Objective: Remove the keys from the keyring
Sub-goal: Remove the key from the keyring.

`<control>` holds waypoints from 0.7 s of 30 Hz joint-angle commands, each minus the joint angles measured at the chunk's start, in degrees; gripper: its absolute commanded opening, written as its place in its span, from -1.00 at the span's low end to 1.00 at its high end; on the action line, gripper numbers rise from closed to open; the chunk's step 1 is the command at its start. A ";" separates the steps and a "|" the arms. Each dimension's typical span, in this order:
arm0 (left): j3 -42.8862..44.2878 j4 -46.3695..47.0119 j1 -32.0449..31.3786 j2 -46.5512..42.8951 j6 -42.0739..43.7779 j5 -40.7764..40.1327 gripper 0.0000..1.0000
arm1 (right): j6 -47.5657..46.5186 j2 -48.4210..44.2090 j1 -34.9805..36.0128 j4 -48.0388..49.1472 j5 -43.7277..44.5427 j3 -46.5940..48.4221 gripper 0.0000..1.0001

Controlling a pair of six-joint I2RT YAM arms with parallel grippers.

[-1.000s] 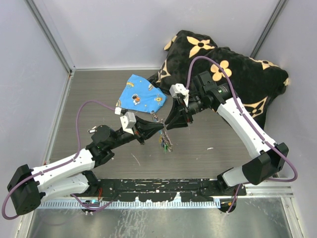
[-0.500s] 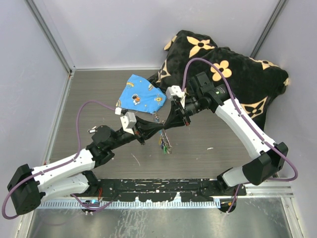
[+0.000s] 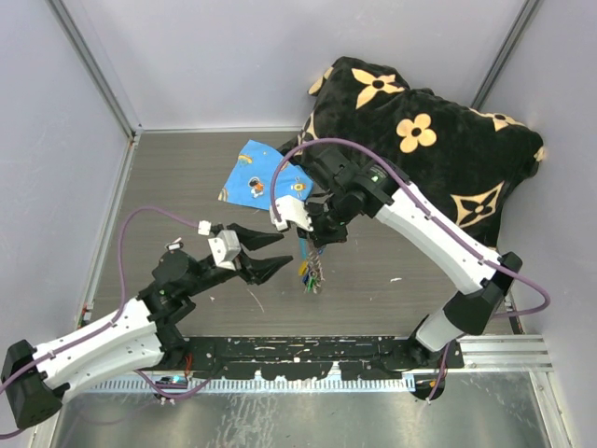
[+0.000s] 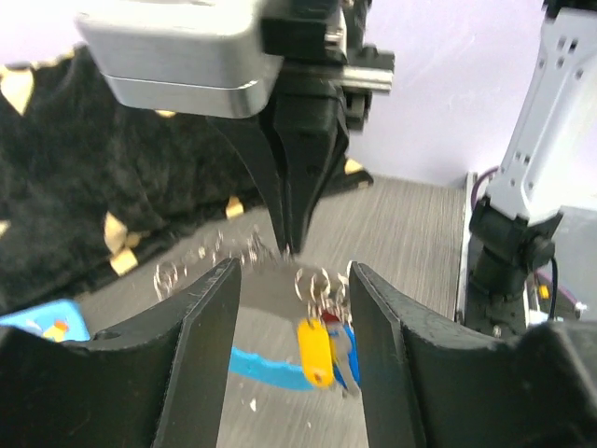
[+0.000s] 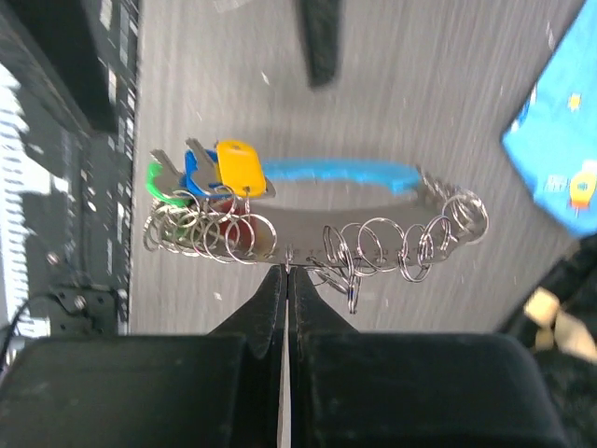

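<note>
Light was bright, even and diffuse from above, leaving only faint, soft shadows on the table (image 3: 187,187). The left wrist view was motion-blurred, the keys (image 4: 319,350) smeared near six o'clock and the left fingers (image 4: 201,364) dark and unfocused. The right wrist view showed the table streaked towards its twelve o'clock edge.
</note>
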 commanded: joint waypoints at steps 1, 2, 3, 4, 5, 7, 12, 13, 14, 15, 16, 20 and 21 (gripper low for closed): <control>-4.02 4.18 -0.06 1.34 1.53 -0.65 0.02 | -0.99 0.65 0.84 -3.67 17.01 2.65 -0.98; -4.37 5.69 -0.07 2.16 1.41 -0.65 -0.01 | -1.02 0.81 1.04 -3.78 17.09 2.92 -0.98; -4.58 7.12 -0.07 3.26 1.14 -0.66 -0.02 | -1.11 0.91 1.21 -3.86 17.02 3.00 -0.98; -4.65 8.52 -0.07 4.51 0.82 -0.57 -0.03 | -1.11 1.08 1.43 -3.89 17.00 3.04 -0.98; -4.45 9.85 -0.07 5.75 0.69 -0.29 -0.06 | -1.12 1.30 1.53 -3.89 17.01 3.05 -0.98; -3.78 12.17 -0.07 8.78 0.64 0.16 -0.12 | -1.22 1.51 1.65 -3.89 17.02 3.02 -0.98; -3.18 21.79 -0.13 16.78 0.89 -0.11 -0.18 | -1.24 1.79 1.65 -4.02 15.43 3.58 -0.98; -3.16 24.12 -0.15 18.27 0.79 0.00 -0.22 | -1.20 1.81 1.66 -4.06 15.03 3.56 -0.98; -3.04 26.37 -0.08 19.84 0.50 0.15 -0.26 | -1.20 1.82 1.64 -4.09 14.74 3.60 -0.98; -2.99 28.60 -0.15 21.29 0.04 0.47 -0.27 | -1.20 1.82 1.64 -4.07 14.39 3.56 -0.98; -2.93 30.55 -0.11 22.63 -0.47 0.69 -0.28 | -1.17 1.84 1.71 -4.14 13.86 3.56 -0.98; -3.77 38.88 -0.07 27.17 -1.56 0.28 -0.33 | -1.16 1.82 1.64 -4.23 11.65 3.56 -0.98; -3.97 40.59 -0.11 27.96 -1.76 0.03 -0.34 | -1.16 1.74 1.56 -4.20 11.13 3.57 -0.98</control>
